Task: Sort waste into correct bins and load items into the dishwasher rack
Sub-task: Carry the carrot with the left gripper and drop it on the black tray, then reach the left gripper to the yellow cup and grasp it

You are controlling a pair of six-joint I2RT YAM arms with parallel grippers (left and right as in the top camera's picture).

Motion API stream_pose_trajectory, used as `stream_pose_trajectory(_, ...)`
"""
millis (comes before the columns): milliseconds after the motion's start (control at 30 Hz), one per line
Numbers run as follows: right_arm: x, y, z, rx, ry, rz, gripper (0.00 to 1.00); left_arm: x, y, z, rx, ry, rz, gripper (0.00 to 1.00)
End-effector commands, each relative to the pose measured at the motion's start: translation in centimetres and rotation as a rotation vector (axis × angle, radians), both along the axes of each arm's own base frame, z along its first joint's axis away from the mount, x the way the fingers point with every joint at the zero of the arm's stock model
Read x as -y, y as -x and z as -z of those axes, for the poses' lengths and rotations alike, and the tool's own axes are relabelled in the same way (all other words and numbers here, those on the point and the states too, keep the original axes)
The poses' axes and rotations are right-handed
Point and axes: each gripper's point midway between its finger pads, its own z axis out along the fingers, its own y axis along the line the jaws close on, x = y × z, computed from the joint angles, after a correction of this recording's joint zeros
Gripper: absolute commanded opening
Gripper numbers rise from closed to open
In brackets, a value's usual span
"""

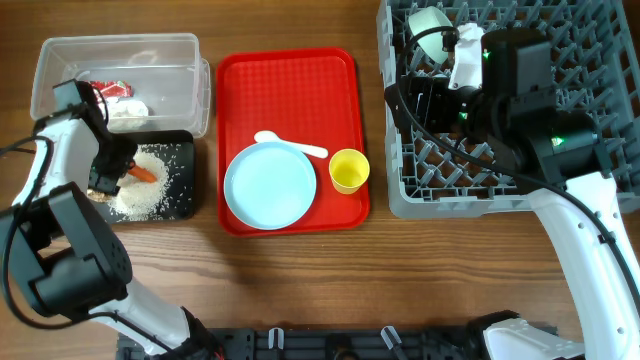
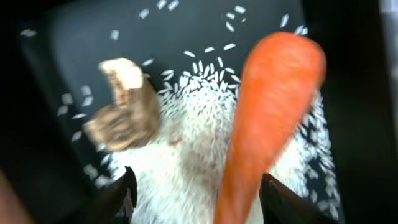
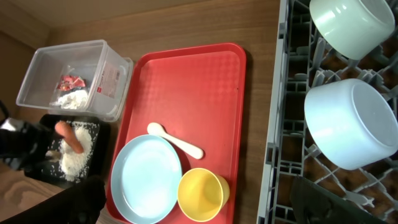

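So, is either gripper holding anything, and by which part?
Nothing is held: the left gripper stands open around the orange carrot's narrow end; the right gripper is open and empty.

Soft, even indoor light; two views are sharp and one is badly blurred.

The overhead view is bright and evenly lit, with only faint, short shadows on the tabletop [image 1: 300,290] and a mild sheen on the red tray [image 1: 290,90]. In the left wrist view the carrot [image 2: 267,112] and rice [image 2: 186,162] are close, soft and smeared, and the black tray [image 2: 74,62] falls to near darkness at the edges. The right wrist view is crisp, with gentle highlights on the lower bowl [image 3: 351,121] and dark lower corners.
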Motion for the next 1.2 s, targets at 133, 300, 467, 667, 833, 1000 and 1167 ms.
stream_pose_trajectory(133, 0.0, -0.2, 0.0, 0.011, 0.012, -0.009, 1.0, 5.5, -3.9, -13.7, 0.291, -0.045, 0.488, 0.62)
stream_pose_trajectory(300, 0.3, -0.2, -0.2, 0.015, 0.012, -0.001, 1.0, 17.1, -5.0, -14.8, 0.36, 0.094, 0.918, 0.64)
stream_pose_trajectory(467, 2.8, -0.2, -2.3, 0.06, -0.017, 0.087, 1.0, 27.0, -3.9, -11.5, 0.235, 0.128, 1.356, 0.68)
stream_pose_trajectory(667, 7.5, 1.4, -6.1, 0.172, -0.03, 0.209, 1.0, 35.4, -2.7, -6.0, 0.124, 0.17, 1.636, 0.68)
stream_pose_trajectory(833, 8.9, 2.8, -7.5, 0.214, -0.018, 0.253, 1.0, 38.6, -3.5, -3.4, 0.14, 0.167, 1.699, 0.68)
stream_pose_trajectory(1000, 9.2, 3.1, -7.1, 0.198, -0.006, 0.265, 1.0, 39.5, -4.5, -3.7, 0.199, 0.158, 1.706, 0.67)
stream_pose_trajectory(1167, 9.2, 3.0, -6.5, 0.172, -0.002, 0.264, 1.0, 40.5, -3.8, -4.3, 0.232, 0.231, 1.723, 0.63)
